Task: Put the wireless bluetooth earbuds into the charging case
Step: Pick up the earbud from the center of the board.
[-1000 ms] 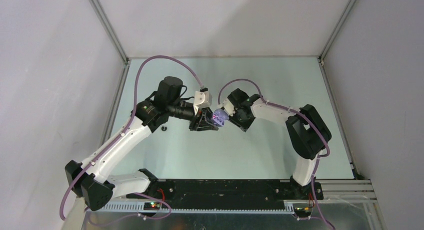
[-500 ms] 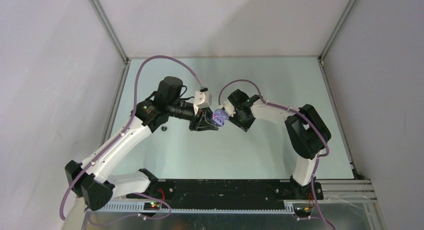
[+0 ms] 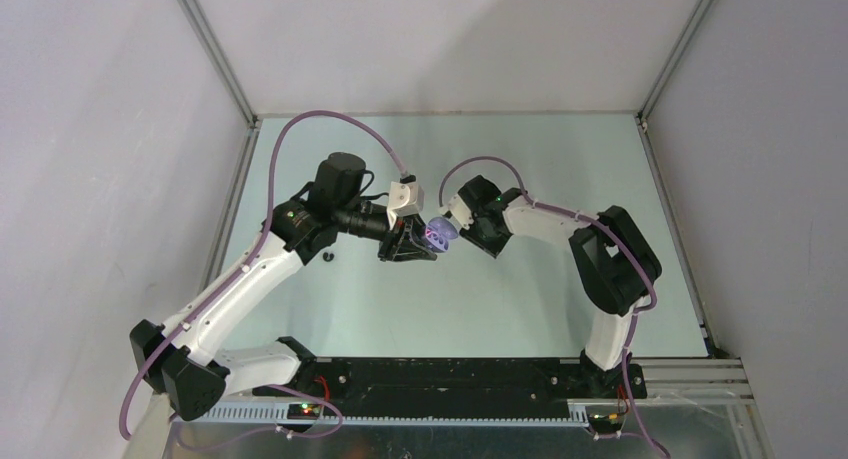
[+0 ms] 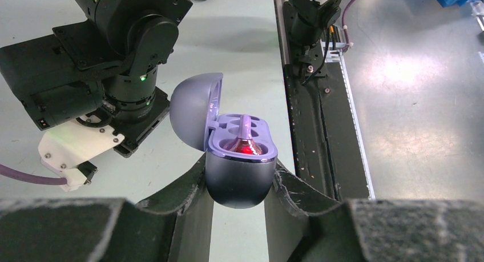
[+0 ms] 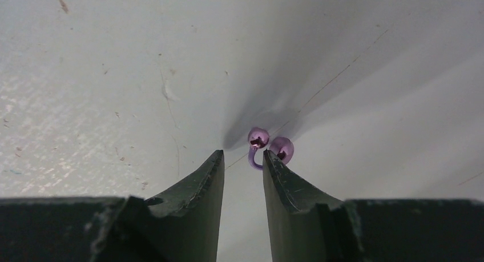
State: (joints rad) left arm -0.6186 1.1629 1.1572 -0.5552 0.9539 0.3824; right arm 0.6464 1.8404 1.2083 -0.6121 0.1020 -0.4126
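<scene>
My left gripper (image 4: 240,166) is shut on the charging case (image 4: 238,179), a grey-purple rounded shell held off the table with its lid (image 4: 193,111) swung open to the left. A red glow shows in its near well (image 4: 245,146); I cannot tell what sits there. Seen from above, the case (image 3: 438,233) hangs between both wrists. My right gripper (image 5: 242,154) is open with a narrow gap. One pale purple clip-on earbud lies on the surface just past its right fingertip (image 5: 268,157). The earbud's curved band curls against that tip.
The right arm's black wrist (image 4: 114,62) stands close behind the open lid. A tiny black thing (image 3: 329,256) lies on the table by the left arm's wrist. The cell's side walls (image 3: 120,179) and the black base rail (image 3: 450,374) border the table.
The right wrist has shifted slightly down and sideways beside the case, and its fingers have narrowed a little. The left arm and the case have stayed still.
</scene>
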